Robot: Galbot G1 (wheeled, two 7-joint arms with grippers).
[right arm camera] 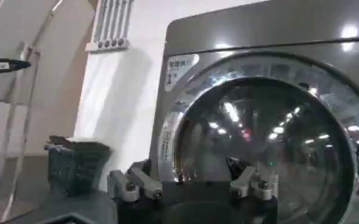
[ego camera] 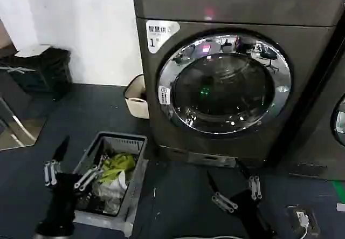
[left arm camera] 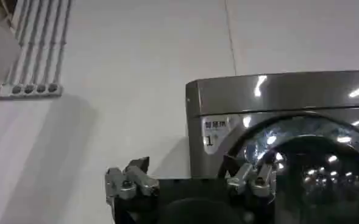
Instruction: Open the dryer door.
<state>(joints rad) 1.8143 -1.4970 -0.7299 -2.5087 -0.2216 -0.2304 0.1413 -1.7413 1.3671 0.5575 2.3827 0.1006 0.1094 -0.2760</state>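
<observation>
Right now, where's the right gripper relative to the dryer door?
In the head view the right gripper sits low on the right, open, on the dark floor below and in front of the closed dryer door, not touching it.

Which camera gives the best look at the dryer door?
The head view: the whole dryer door shows, shut, chrome rim complete. The right wrist view shows most of it, cut at the edges; the left wrist view catches just its upper part.

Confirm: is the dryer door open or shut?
Shut: the dryer door sits flush in the machine's front, chrome rim unbroken all round.
</observation>
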